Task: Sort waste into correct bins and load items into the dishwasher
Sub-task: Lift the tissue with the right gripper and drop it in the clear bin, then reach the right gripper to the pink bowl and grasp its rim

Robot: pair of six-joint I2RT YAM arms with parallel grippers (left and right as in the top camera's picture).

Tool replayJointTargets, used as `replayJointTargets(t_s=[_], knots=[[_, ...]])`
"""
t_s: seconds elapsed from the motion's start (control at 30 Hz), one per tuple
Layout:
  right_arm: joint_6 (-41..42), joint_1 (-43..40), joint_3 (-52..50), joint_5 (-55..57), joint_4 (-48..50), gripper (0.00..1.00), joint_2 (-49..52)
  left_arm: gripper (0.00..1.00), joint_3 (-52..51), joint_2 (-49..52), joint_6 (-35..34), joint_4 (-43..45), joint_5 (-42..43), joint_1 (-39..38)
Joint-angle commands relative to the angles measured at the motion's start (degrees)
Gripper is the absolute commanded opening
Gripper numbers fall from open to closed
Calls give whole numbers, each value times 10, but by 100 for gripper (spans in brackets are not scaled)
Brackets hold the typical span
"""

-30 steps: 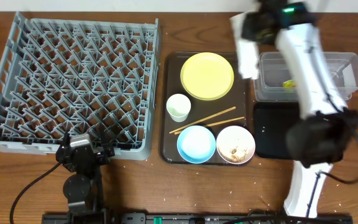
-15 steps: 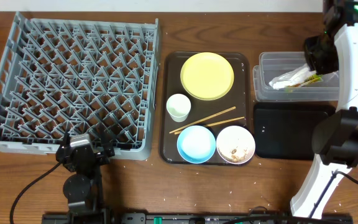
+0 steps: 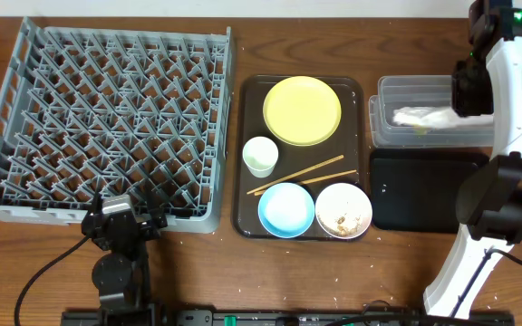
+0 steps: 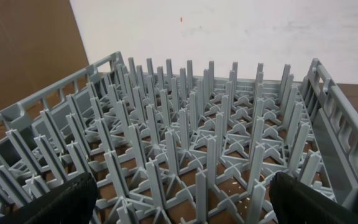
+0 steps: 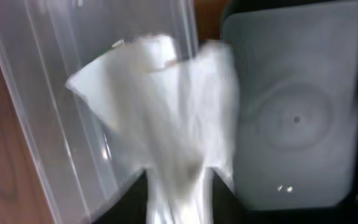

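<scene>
Now, left gripper (image 4: 179, 202): fingers wide apart, at near edge of rack (image 3: 107, 109)
right gripper (image 3: 468, 91): over far-right clear tub (image 3: 406, 83); grip cannot be told
napkin (image 3: 424, 116): in clear tub

The grey dish rack (image 4: 191, 143) is seen from its near edge and fills most of the view. Rows of upright pegs are set across its grid, and lattice walls are raised along the left and right sides. The left gripper (image 4: 185, 202) is held spread wide (only its dark fingertips (image 4: 48, 202) are caught, in the two near corners). A white wall (image 4: 260, 31) is seen beyond the far side, with a brown panel (image 4: 23, 56) at far left.
</scene>
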Motion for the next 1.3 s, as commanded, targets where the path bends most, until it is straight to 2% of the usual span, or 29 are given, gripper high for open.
replayJointTargets(t_s=[0.0,0.07,0.2,0.3,0.4,0.47,0.57,0.7,0.73,0.77,0.87,0.9,0.93,1.07,1.13,1.27], knots=[[24,-2,-9,27,2,56,3,89,-17,-3,5,-11,-1,3],[17,-2,-9,27,2,57,3,89,-17,-3,5,-11,-1,3],[-101,-2,-8,27,24,49,3,90,-17,-3,5,-11,-1,3],[-282,2,7,6,64,36,-1,89,-17,-3,5,-11,-1,3],[-469,14,25,-39,96,16,-17,89,-17,-3,5,-11,-1,3],[-566,29,32,-70,99,14,-35,89,-17,-3,5,-11,-1,3],[-652,65,32,-97,81,23,-65,89,-17,-3,5,-11,-1,3],[-670,132,32,-100,31,44,-83,89,-17,-3,5,-11,-1,3],[-670,149,32,-100,20,62,-83,89,-17,-3,5,-11,-1,3],[-668,165,31,-100,9,99,-82,89,-17,-3,5,-11,-1,3],[-644,213,18,-100,-13,99,-81,89,-17,-3,5,-11,-1,3],[-632,230,10,-100,-20,96,-81,89,-17,-3,5,-11,-1,3],[-627,245,3,-100,-25,88,-81,90,-17,-3,5,-11,-1,3],[-627,305,-42,-76,-36,51,-81,89,-17,-3,5,-11,-1,3],[-622,328,-73,-67,-35,45,-81,89,-17,-3,5,-11,-1,3],[-584,366,-162,-68,-8,45,-81,89,-17,-3,5,-11,-1,3]])
